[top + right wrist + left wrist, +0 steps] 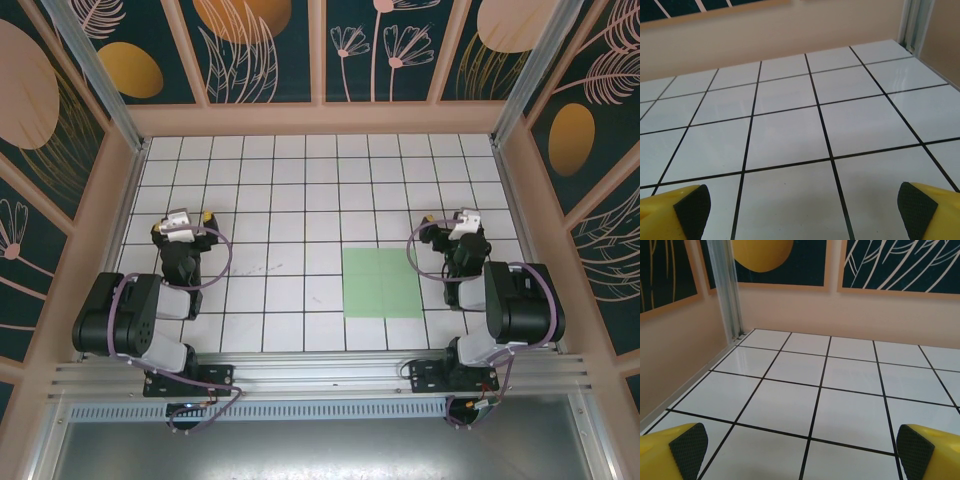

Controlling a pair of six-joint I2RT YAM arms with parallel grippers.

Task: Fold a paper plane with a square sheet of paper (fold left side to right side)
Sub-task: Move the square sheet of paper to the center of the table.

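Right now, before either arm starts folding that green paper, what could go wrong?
1. The paper lies flat on the glossy tiled table with no raised edge. The fingers may push it along rather than lift its side, so the fold could come out crooked.
2. The paper sits close to the right gripper and far from the left gripper. Both are open. If the left arm reaches across, the two arms could crowd each other over the paper.

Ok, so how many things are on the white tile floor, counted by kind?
green paper square: 1
robot arms: 2 (left arm, right arm)
Total: 3
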